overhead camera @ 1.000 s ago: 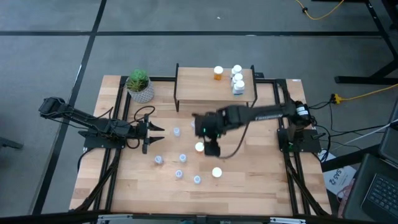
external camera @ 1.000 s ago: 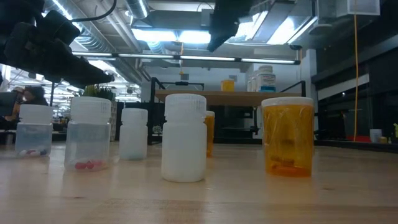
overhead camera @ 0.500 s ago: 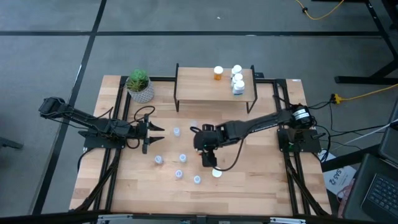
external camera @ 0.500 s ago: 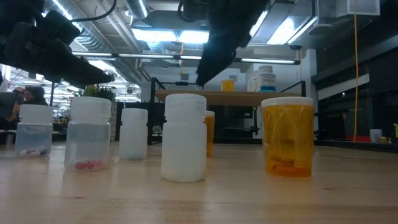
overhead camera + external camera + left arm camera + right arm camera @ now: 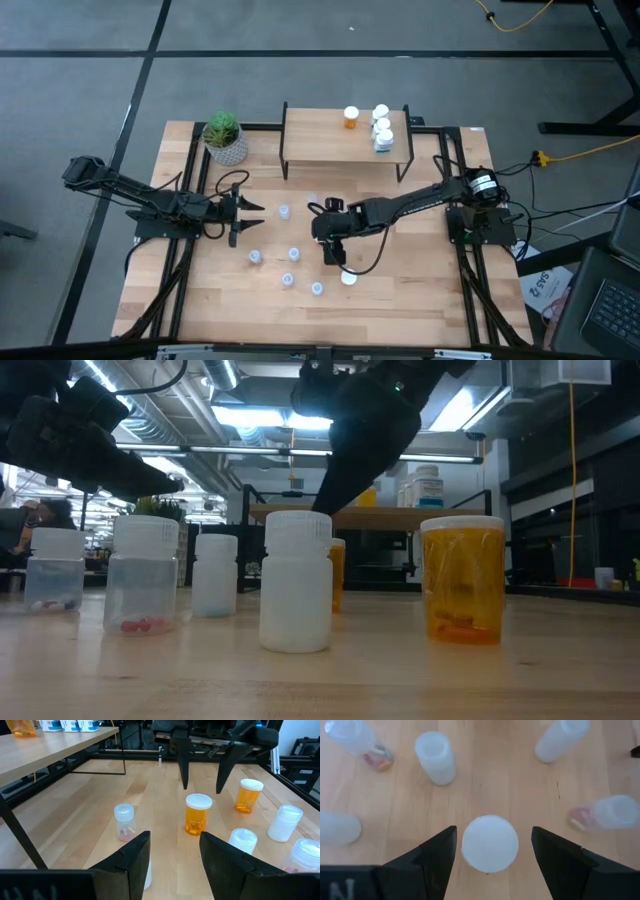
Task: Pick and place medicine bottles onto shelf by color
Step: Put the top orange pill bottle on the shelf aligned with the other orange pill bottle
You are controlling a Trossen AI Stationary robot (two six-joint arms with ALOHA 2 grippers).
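No label on any bottle can be read. The right claw [image 5: 490,850] hangs open straight above an orange bottle [image 5: 198,813] near the desk [image 5: 420,290] middle, its fingers either side of the white cap; the high view hides that bottle under the arm. The left claw [image 5: 172,855] waits open at the left. The shelf [image 5: 345,150] at the far edge carries one orange bottle and white ones. Loose bottles stand around the middle

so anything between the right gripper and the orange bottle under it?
Nothing visible. The right gripper hangs open directly over the orange bottle, one finger on each side of its white cap; neighbouring bottles stand apart from it.
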